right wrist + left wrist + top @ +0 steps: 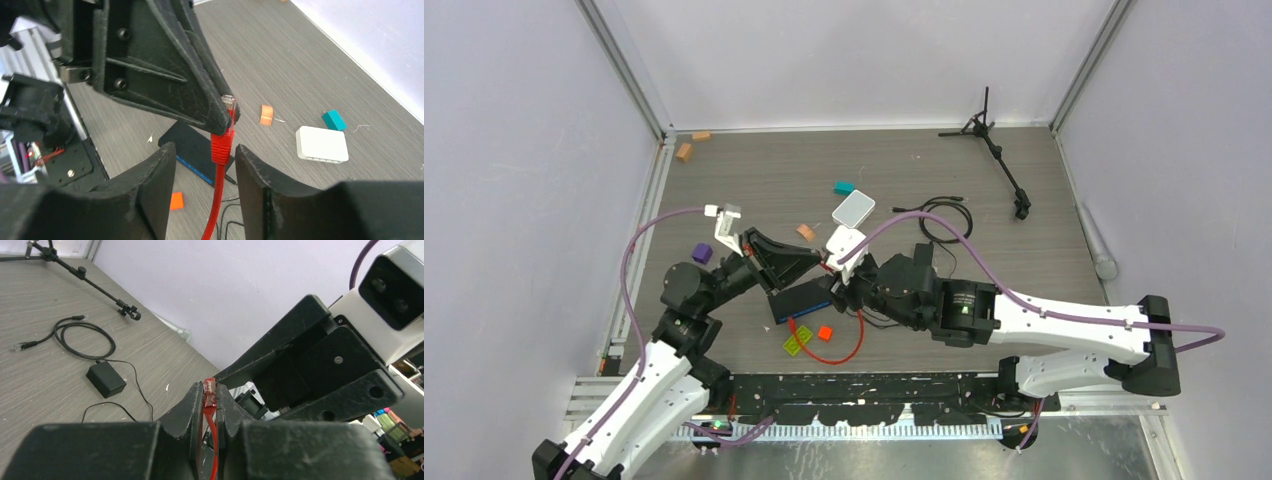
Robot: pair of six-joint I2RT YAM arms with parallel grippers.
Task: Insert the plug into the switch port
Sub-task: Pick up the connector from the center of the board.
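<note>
The left gripper (pixel 210 393) is clamped on the plug (pixel 223 143). The right gripper (pixel 205 156) has its jaws apart, either side of the red cable (pixel 215 210) without touching. The switch (pixel 190 146) lies beneath them, partly hidden, its ports unclear. A white box (pixel 321 144) and an orange block (pixel 266 115) lie beyond.

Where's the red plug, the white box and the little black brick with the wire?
plug (pixel 222 142): right wrist view, on its red boot.
white box (pixel 321 145): right wrist view, on its top face.
black brick (pixel 105 379): left wrist view, on its top face.
</note>
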